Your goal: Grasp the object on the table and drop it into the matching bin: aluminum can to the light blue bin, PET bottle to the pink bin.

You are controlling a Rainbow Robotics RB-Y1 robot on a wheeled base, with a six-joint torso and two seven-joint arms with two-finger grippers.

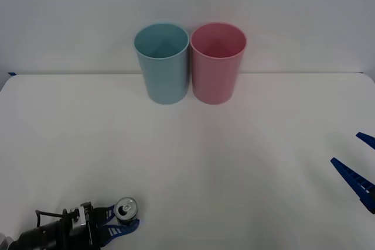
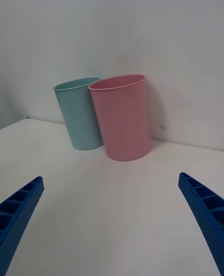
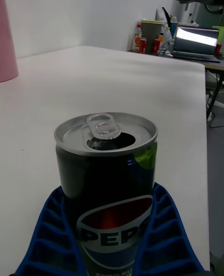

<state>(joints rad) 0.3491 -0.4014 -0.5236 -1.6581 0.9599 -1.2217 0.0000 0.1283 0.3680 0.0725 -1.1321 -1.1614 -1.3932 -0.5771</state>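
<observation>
Pinching the can (image 1: 126,209) near the table (image 1: 234,162) front edge, the left gripper (image 1: 120,222) holds it; the right gripper (image 1: 358,165) waits with fingers spread.

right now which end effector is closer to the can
Left. The left end effector has its blue fingers on either side of the can at the table's near left; the right end effector sits open at the far right edge.

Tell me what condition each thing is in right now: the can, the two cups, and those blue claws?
Small dark aluminium can with silver top: upright on the white table, tab opened, between the left fingers.
Light blue plastic bin: upright, looks empty.
Pink plastic bin: upright, looks empty, beside the blue one.
Left gripper: shut on the can.
Right gripper: open, idle at the table's right side.
</observation>
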